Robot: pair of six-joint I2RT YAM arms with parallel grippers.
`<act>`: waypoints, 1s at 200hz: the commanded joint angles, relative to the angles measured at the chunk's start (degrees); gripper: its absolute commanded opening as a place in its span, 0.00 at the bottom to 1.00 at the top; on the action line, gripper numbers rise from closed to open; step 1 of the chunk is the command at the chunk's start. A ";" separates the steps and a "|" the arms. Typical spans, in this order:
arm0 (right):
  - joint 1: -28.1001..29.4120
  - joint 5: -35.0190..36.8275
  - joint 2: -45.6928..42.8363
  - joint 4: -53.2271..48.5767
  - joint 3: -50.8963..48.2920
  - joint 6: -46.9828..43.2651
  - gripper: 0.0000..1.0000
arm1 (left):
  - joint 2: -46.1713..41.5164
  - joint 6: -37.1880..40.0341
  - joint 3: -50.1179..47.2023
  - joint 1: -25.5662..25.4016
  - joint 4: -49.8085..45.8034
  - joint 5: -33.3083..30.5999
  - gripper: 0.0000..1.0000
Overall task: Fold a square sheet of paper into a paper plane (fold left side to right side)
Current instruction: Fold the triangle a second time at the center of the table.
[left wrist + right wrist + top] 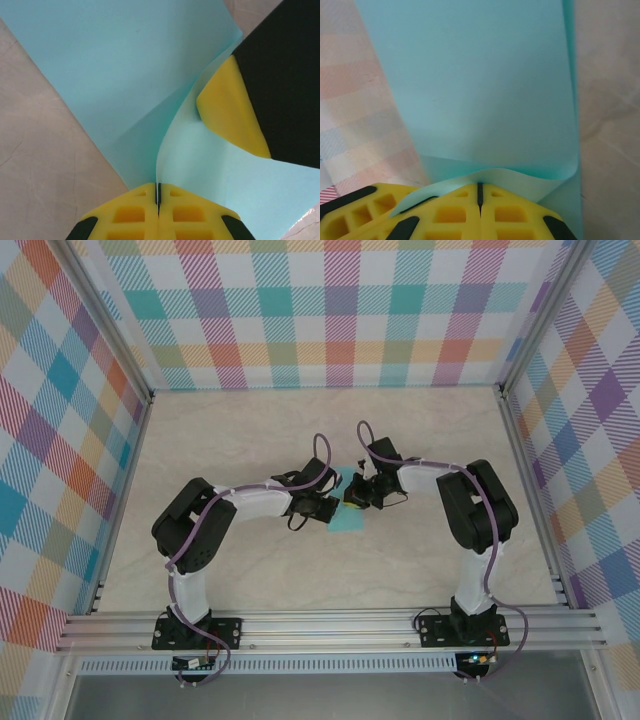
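The square sheet of paper (pixel 347 521) is plain light turquoise and lies mid-table between the two arms, with one side lifted into a curved flap (pixel 210 165). My left gripper (pixel 158 196) is shut, and the flap's edge runs straight into the seam between its yellow fingers. My right gripper (pixel 480 191) is also shut; the curled paper edge (pixel 520 177) peaks at its fingertip seam and looks pinched there. In the left wrist view, the right gripper's yellow and black finger (pixel 227 112) presses against the raised flap. Both grippers (pixel 342 502) meet over the sheet. No paper plane shape is in view.
The pale marbled tabletop (pixel 250 430) is bounded by plaid walls (pixel 330 310) at the back and on both sides, with an aluminium rail (pixel 330 625) along the near edge. In the right wrist view, the left gripper's yellow fingers (pixel 355 210) sit close at lower left.
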 commanded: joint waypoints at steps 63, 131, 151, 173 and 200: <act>0.16 5.10 2.16 -4.36 -2.30 -3.45 0.00 | -3.74 -0.35 0.32 0.58 -2.39 1.02 0.09; 0.14 5.08 2.42 -4.79 -1.59 -3.47 0.00 | -14.37 -3.47 -2.89 0.53 0.79 10.36 0.32; 0.14 5.09 2.34 -4.91 -1.42 -3.43 0.00 | -12.65 -4.44 -3.94 0.17 2.73 15.65 0.31; 0.15 5.27 2.33 -5.16 -1.35 -3.65 0.00 | -10.00 -5.02 -4.04 0.02 3.98 18.55 0.30; 0.13 5.27 2.38 -5.29 -1.15 -3.63 0.00 | -6.90 -4.99 -2.87 0.07 4.13 18.91 0.30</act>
